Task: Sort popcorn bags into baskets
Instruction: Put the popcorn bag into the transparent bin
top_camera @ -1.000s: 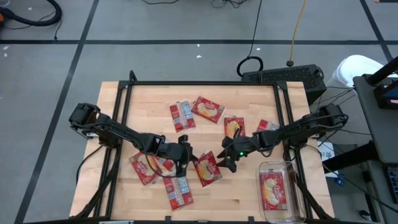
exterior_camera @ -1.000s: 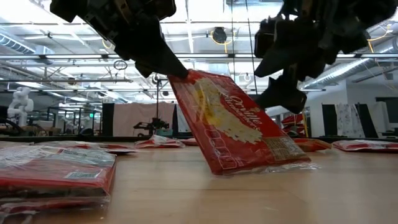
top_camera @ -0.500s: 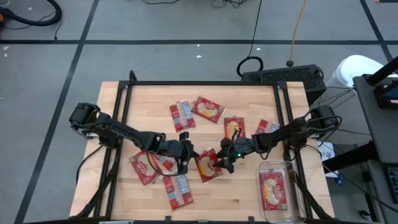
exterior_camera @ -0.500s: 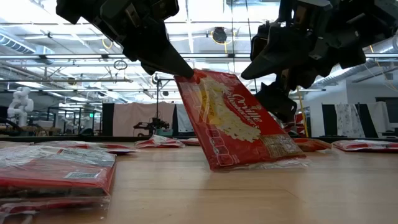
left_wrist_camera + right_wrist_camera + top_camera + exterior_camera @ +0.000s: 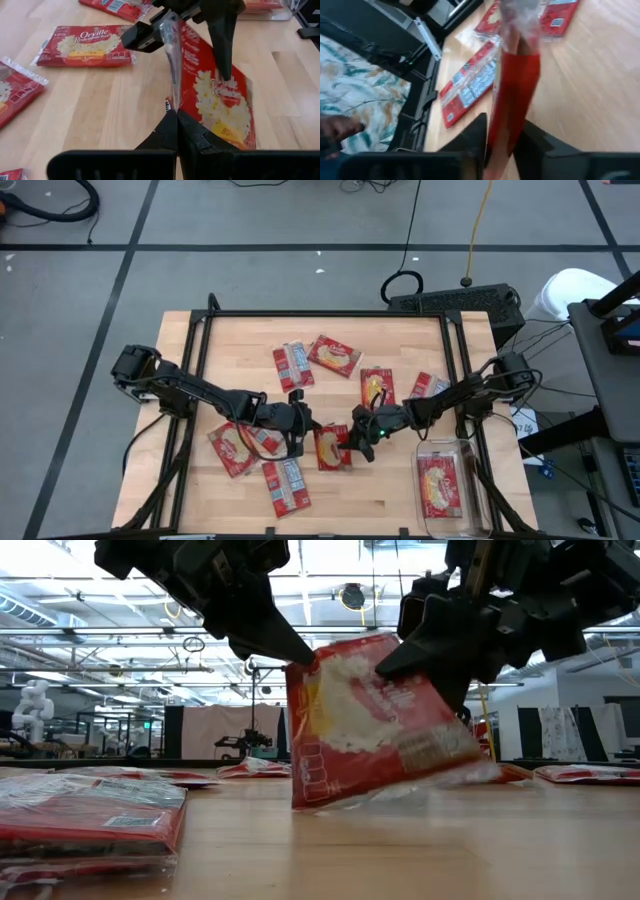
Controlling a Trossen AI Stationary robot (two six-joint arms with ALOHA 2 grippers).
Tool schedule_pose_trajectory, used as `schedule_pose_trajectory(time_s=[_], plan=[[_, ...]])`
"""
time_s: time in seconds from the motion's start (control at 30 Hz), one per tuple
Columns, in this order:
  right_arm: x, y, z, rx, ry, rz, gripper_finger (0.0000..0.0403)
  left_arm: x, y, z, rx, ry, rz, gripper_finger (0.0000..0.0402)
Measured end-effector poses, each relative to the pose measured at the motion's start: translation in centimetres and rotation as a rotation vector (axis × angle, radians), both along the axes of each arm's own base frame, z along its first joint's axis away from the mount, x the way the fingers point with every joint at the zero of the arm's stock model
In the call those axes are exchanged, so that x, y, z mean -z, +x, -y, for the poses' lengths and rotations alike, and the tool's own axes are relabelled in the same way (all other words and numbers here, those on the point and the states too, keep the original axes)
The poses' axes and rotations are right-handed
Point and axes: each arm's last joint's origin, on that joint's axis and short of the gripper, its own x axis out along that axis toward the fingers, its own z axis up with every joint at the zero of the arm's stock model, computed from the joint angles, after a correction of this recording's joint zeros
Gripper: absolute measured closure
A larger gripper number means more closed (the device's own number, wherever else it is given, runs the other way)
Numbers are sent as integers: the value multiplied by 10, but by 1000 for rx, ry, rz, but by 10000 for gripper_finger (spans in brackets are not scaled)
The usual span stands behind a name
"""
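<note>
Both of my arms meet over the middle of the desk (image 5: 400,330), and between them stands one popcorn bag (image 5: 375,720), tipped up nearly on edge with its lower edge at the wood. My left fingers (image 5: 175,117) are clenched tight on one corner of that bag (the two dark tips press flat together with the plastic seam pinched between them). My right fingers (image 5: 502,135) come at the same bag from the opposite side, one tip on each face of it, closed down around the red packet so that it is held from both ends at once. Beyond my left fingers another popcorn bag (image 5: 85,45) lies flat, picture side up, and more packets (image 5: 300,365) are scattered flat farther out on the wood, some showing their white panels. Off past my right arm, at the near right corner of the desk, sits the clear basket (image 5: 453,448) with one packet (image 5: 438,485) lying flat inside it.
</note>
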Motion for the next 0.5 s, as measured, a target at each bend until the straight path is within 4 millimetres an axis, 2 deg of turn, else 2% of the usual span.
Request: schedule_pose_trajectory(time_s=[0.1, 0.2, 0.33, 0.5], plan=[[-1, -1, 0, 0, 23, -14, 383, 0, 0, 0, -23, -36, -2, 396], [-6, -2, 0, 9, 98, -38, 385, 0, 0, -1, -71, -103, -4, 371], [-18, -9, 1, 54, 227, -109, 373, -3, -1, -1, -132, -174, 9, 309], [-47, -25, 0, 83, 315, -133, 384, -15, -9, -2, -221, -316, 9, 229]])
